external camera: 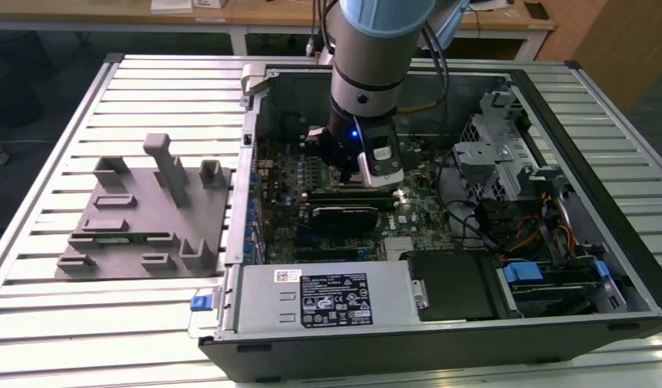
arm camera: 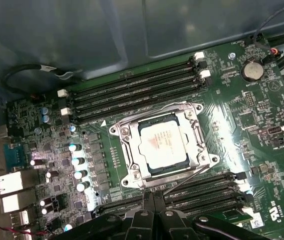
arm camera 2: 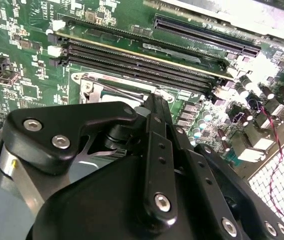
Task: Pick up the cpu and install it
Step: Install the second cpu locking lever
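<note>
Right now, gripper (arm camera: 154,197): the black fingers stand close together just above the motherboard, at the edge of the socket frame in the first wrist view; nothing shows between them, and whether they are fully closed I cannot tell.
Cpu (arm camera: 162,144): one, a pale silver square with a darker rim, lying flat inside the socket, apart from the fingertips and just beyond them.
Socket frame (arm camera: 126,159): one, bright metal, lying around the cpu, with a thin lever wire along its side nearest the gripper.
Memory slots (arm camera: 136,92): two banks of long black slots, four on the far side of the socket and a second bank on the gripper's side, partly hidden by the fingers.
Coin battery (arm camera: 252,70): one, round and silver, near a corner of the board.
Motherboard (arm camera 2: 26,60): one, green, lying flat in the case.
Arm (external camera: 374,48): one, grey and blue, reaching straight down into the case in the exterior view.
Computer case (external camera: 589,242): one, black, lying on its side with the panel off, cables and drive bays toward the exterior view's right.
Grey holder block (external camera: 137,218): one, with several upright posts, on the exterior view's left, well apart from the case.
Table (external camera: 50,162): slatted metal, pale, under case and block.
Room: wooden desks behind the table.
</note>
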